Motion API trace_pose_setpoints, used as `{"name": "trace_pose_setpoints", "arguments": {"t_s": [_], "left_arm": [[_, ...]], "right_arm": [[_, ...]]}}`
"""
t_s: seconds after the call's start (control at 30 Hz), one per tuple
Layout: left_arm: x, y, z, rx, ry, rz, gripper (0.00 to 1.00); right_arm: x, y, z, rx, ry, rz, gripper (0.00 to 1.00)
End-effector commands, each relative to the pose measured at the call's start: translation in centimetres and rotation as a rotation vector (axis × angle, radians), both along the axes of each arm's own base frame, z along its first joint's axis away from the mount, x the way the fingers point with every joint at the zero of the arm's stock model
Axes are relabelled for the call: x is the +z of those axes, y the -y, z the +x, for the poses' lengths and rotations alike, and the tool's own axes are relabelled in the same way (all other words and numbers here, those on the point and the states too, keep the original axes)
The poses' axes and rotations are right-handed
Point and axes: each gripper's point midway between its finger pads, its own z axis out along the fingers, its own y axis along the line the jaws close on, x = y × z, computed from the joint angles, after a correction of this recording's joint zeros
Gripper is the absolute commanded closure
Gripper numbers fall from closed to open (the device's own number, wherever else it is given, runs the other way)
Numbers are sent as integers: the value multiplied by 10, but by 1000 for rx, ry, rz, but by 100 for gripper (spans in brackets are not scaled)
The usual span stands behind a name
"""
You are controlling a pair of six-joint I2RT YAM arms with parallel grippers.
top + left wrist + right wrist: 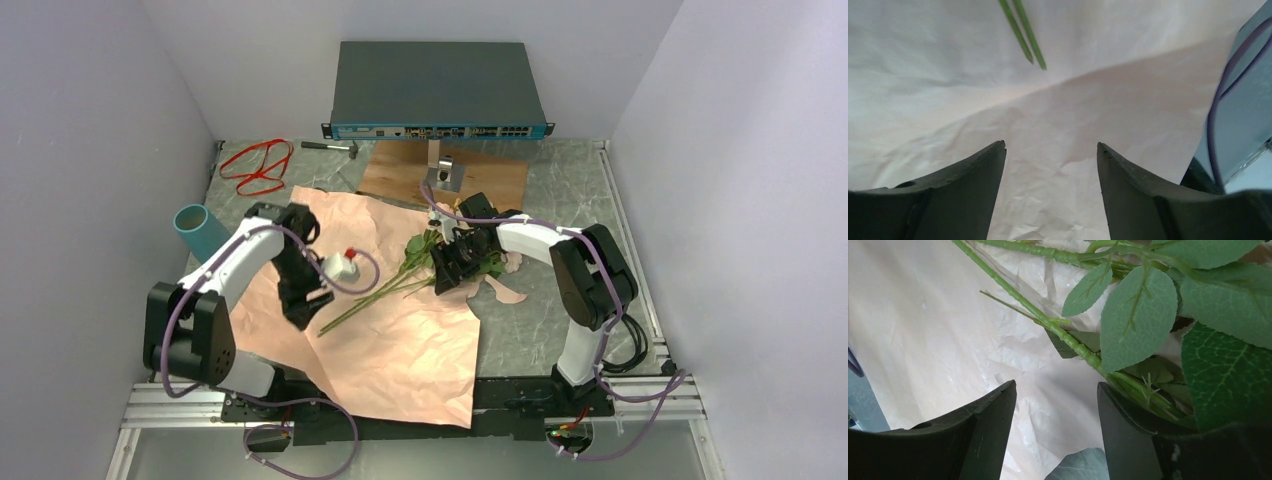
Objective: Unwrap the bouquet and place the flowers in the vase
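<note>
1. The left pincer is wide open and holds nothing. Only the pink paper shows in the gap between its fingers.
2. Just past its fingertips lie the cut ends of two green stems. They rest flat on the paper and do not touch the pincer.
3. The right pincer is open too. Mostly paper shows between its fingers.
4. The flowers lie loose on the open paper. Their leafy end is right beside the right pincer, and their stems point toward the left pincer.
5. Green leaves hang close over one finger of the right pincer. A stem runs down beside that finger, but I cannot tell if it touches.
6. The vase is off the paper, on the other side of the left arm from the flowers. It is well apart from both pincers.
7. The red ribbon lies on the table, farther from the left pincer than the vase.
</note>
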Motion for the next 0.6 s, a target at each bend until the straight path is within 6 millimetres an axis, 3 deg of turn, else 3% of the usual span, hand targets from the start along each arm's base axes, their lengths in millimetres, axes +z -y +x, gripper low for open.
{"name": "trace_pose_setpoints", "arguments": {"t_s": [0.0, 0.17, 0.3, 0.4, 0.57], "left_arm": [[-28, -54, -43, -197, 0, 192, 24], [-74, -92, -63, -286, 72, 344, 14], [-93, -94, -61, -270, 159, 350, 12], [-84, -79, -48, -198, 234, 281, 12], [-40, -32, -16, -61, 318, 68, 13]], "right_arm": [[5, 7, -1, 13, 39, -24, 37], [-2, 11, -6, 18, 16, -43, 39], [-2, 15, -10, 22, 14, -51, 40], [4, 14, -11, 28, 14, -36, 41], [30, 14, -4, 23, 73, 30, 41]]}}
